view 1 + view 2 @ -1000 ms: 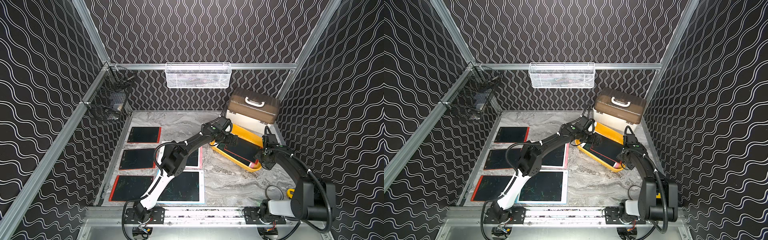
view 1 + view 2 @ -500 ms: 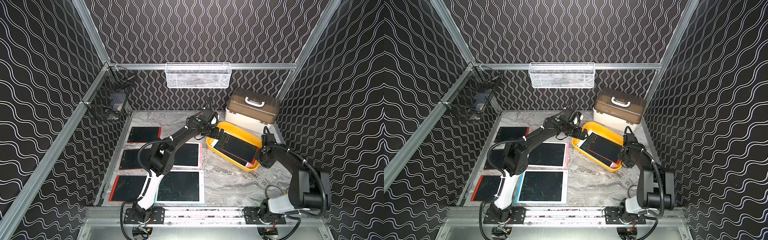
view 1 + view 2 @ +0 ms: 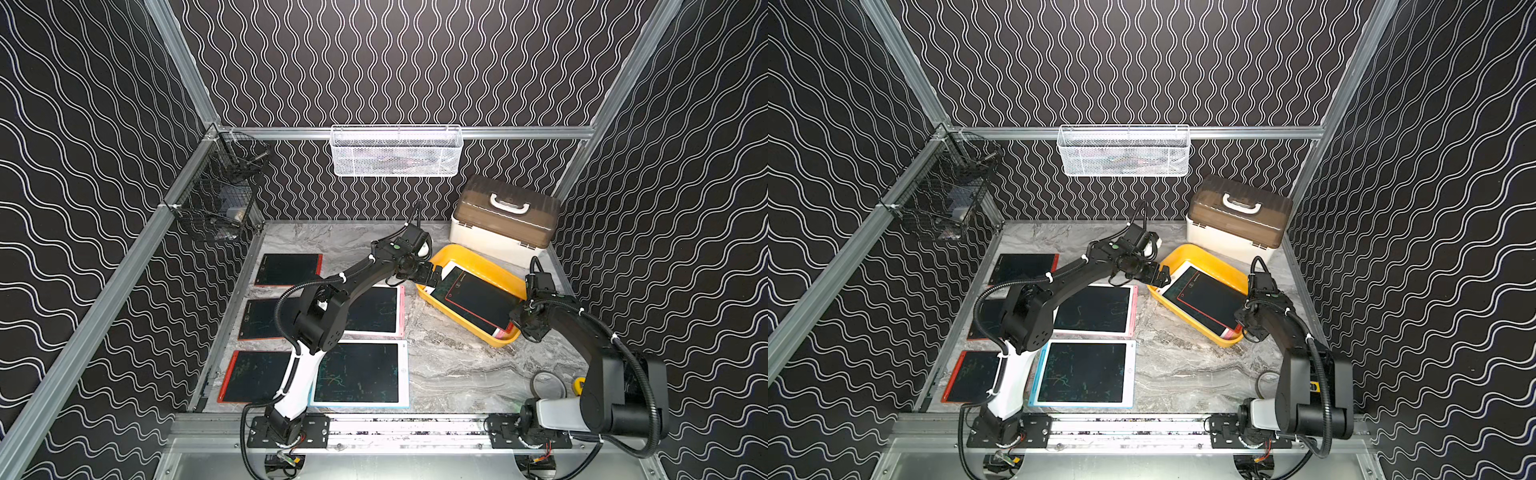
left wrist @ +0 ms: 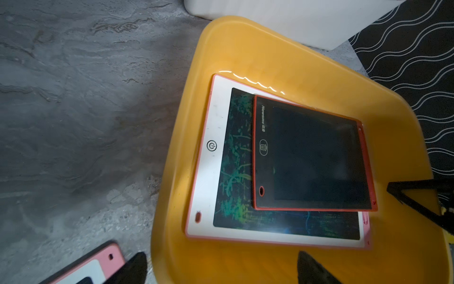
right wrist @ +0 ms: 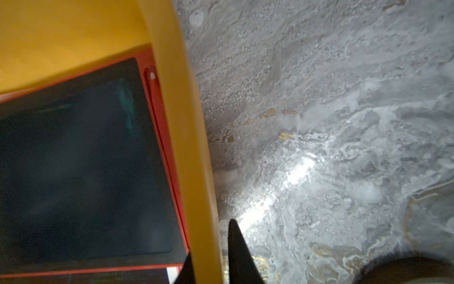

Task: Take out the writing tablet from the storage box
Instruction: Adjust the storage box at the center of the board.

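While the right gripper (image 5: 210, 238) is pinching the storage box (image 5: 181, 147) rim and the left gripper (image 4: 221, 270) is hanging open, the writing tablet (image 4: 312, 157) is lying inside, looking thin, stiff, slick, so probably edge-grab material.

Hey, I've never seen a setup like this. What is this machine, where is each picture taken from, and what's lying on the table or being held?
These are two robot arms bolted to the front edge of a marble-look table. Each arm ends in a two-finger gripper. The two wide pictures come from one camera head looking down from above. The two close-ups come from small cameras on the arms' wrists. Five writing tablets lie flat on the table. A yellow storage box holds two more, a red-framed tablet on top of a white one. The right gripper is closed around the box's rim, seemingly to steady it. The left gripper is wide open at the box's opposite end and holds nothing.
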Action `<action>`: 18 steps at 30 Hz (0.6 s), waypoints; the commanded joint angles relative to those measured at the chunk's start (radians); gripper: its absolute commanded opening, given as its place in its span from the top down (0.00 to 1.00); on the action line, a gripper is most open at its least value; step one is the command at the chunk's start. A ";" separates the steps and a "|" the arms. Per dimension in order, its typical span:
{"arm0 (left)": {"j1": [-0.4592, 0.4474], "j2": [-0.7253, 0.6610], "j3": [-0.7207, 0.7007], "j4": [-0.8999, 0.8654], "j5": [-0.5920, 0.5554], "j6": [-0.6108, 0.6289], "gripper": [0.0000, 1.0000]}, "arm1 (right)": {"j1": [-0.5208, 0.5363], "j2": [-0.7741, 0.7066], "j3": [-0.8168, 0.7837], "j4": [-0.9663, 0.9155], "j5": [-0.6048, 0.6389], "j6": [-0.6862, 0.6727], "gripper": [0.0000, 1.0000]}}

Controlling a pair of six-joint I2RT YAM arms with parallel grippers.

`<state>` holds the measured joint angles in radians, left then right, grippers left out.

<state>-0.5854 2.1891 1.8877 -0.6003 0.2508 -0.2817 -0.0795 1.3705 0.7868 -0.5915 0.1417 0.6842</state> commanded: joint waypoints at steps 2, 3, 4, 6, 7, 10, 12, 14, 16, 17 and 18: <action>-0.010 -0.011 -0.009 0.038 -0.025 0.028 0.01 | 0.000 -0.033 -0.012 -0.016 0.019 0.032 0.84; -0.019 -0.007 -0.013 0.043 -0.038 0.031 0.01 | 0.000 -0.041 -0.018 -0.016 0.022 0.036 0.85; -0.026 -0.005 -0.015 0.049 -0.048 0.035 0.01 | 0.000 -0.048 -0.025 -0.015 0.022 0.040 0.85; -0.045 0.016 -0.003 0.050 -0.077 0.042 0.01 | 0.000 -0.062 -0.036 -0.014 0.018 0.045 0.85; -0.051 0.027 0.004 0.045 -0.088 0.045 0.01 | 0.000 -0.066 -0.039 -0.014 0.017 0.046 0.86; -0.071 0.069 0.042 0.033 -0.116 0.051 0.01 | 0.001 -0.082 -0.044 -0.024 0.011 0.053 0.86; -0.080 0.083 0.051 0.037 -0.128 0.053 0.01 | 0.002 -0.100 -0.056 -0.027 0.005 0.058 0.86; -0.083 0.089 0.054 0.040 -0.132 0.055 0.01 | 0.003 -0.122 -0.069 -0.034 0.003 0.065 0.87; -0.083 0.093 0.054 0.041 -0.144 0.061 0.01 | 0.004 -0.147 -0.080 -0.042 0.000 0.072 0.87; -0.083 0.098 0.058 0.037 -0.151 0.066 0.01 | 0.004 -0.163 -0.085 -0.045 -0.001 0.072 0.87; -0.084 0.106 0.063 0.034 -0.156 0.067 0.01 | 0.004 -0.173 -0.089 -0.047 -0.001 0.074 0.87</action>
<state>-0.6689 2.2745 1.9377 -0.5755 0.1280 -0.2470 -0.0776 1.2221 0.7052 -0.6201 0.1390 0.7334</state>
